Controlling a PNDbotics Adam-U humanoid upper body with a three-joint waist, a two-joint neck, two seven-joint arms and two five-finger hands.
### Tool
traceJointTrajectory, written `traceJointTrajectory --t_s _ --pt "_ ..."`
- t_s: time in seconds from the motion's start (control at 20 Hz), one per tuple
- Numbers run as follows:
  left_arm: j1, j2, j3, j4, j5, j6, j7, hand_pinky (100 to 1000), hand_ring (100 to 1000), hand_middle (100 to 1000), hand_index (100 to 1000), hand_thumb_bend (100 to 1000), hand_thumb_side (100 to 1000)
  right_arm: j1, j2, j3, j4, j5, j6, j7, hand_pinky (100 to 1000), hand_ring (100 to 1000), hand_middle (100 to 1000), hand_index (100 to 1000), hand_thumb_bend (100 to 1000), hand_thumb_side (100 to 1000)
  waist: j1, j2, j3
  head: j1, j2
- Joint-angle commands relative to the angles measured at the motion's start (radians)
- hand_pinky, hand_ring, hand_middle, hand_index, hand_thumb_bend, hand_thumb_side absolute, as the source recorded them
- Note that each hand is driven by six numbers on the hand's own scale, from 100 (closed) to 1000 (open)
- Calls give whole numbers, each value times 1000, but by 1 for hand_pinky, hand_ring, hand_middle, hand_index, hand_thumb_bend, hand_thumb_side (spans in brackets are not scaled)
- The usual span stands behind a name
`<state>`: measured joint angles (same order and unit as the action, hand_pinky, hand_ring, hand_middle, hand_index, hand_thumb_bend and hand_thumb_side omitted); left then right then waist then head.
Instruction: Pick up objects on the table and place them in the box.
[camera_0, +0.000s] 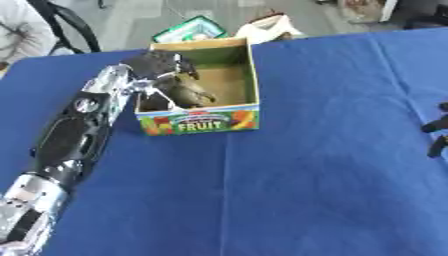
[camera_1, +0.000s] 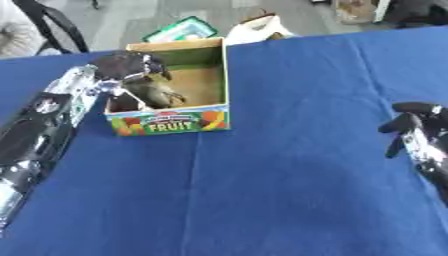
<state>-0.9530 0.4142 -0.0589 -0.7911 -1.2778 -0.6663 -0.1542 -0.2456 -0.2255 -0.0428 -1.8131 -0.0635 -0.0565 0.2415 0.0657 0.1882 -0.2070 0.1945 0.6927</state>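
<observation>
- Two hands in play here, and only your left hand (camera_0: 157, 67) is busy: it's over the left wall of the box (camera_0: 238, 75), reaching down inside.
- That left hand's fingers are open above a dark, olive-brown object (camera_0: 186, 92). Can't make out what it actually is, just a lumpy dark shape.
- The object sits inside the box, toward the near-left part, just behind the front wall. Whether it's touching the floor of the box, I can't tell.
- Its long axis seems to run diagonally, from up by your fingers down toward the front-right of the box, lower end pointing roughly at the front wall. Take that loosely, it's blurry.
- The box is open-topped cardboard, brown inside with green on the back wall, and a colourful front panel reading "FRUIT". It sits on the blue tablecloth (camera_0: 332, 165), in the far-left part of the table.
- Your left arm (camera_0: 70, 140) comes in from the lower left and lies along the cloth up to the box's left side.
- Your right hand (camera_1: 418, 131) shows at the right edge, well apart from the box, holding nothing, fingers bent downward over the cloth.
- Past the far edge of the table there's a green packet (camera_0: 188, 30) and a white bag (camera_0: 267, 27) on the floor.
</observation>
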Motion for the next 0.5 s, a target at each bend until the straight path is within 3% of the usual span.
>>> traceJointTrajectory --t_s 0.05,0.5 --pt "-21 43 16 -47 53 -9 -95 792 811 777 852 688 478 -5 -14 -4 -16 -7 -2 0 356 611 507 727 100 435 -5 -22 4 -3 -9" --pt "28 123 31 -287 386 11 -184 771 775 762 840 543 327 6 -12 -15 -16 -5 0 -9 356 611 507 727 100 437 -10 -29 29 -20 1"
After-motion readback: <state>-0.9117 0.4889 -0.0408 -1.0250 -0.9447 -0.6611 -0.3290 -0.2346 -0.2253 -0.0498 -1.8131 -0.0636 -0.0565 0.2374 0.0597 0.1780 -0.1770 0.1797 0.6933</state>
